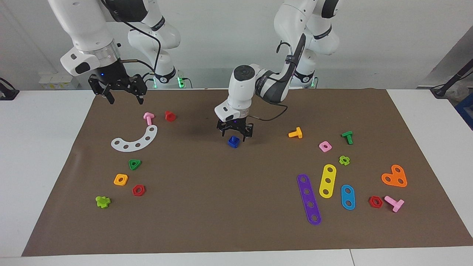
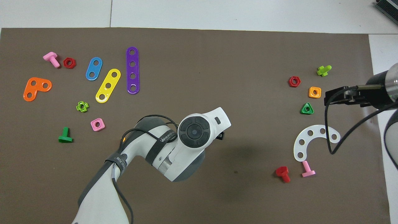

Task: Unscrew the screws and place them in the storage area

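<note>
A plain pale grey wall closes off the far end of the room and has no windows or markings on it. The light is even and soft, throwing only faint shadows. A white table fills the scene, its top made of panels with thin seams showing along the near edge. A large brown mat covers most of the tabletop, leaving white margins at both ends. At the far left edge a small pale box sits against the wall. At the far right a dark slanted panel leans in, with something blue partly visible beside it.
</note>
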{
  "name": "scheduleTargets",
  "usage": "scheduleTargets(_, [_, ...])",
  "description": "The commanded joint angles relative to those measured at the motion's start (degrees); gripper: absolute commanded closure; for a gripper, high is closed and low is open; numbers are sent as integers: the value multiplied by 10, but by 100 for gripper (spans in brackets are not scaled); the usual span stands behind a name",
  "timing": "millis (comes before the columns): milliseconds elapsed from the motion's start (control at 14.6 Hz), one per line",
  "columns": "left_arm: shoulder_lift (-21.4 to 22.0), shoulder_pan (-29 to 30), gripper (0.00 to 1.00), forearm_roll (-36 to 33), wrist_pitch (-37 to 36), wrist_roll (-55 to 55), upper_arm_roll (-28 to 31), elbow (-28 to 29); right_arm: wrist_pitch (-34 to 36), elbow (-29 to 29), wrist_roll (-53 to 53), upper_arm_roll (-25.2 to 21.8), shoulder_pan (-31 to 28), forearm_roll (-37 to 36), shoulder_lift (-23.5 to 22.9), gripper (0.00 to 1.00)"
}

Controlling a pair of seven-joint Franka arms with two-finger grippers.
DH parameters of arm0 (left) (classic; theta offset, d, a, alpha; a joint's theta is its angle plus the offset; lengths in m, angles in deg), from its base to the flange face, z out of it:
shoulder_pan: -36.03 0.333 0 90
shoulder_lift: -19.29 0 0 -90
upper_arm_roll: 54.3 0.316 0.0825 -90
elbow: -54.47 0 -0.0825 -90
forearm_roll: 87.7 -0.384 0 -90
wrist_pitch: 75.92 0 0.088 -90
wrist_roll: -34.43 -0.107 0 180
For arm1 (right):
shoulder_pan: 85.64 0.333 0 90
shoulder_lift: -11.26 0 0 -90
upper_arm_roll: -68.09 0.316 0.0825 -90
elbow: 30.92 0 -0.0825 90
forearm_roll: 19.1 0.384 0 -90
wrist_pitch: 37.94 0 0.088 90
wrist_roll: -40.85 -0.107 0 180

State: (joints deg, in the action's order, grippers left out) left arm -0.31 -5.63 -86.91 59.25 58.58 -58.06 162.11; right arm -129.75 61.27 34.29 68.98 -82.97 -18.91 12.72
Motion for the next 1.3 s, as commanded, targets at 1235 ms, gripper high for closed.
scheduleTargets(1235, [-4, -6, 13, -12, 54, -101, 9, 49, 8, 10, 12, 3, -3, -1, 11, 0])
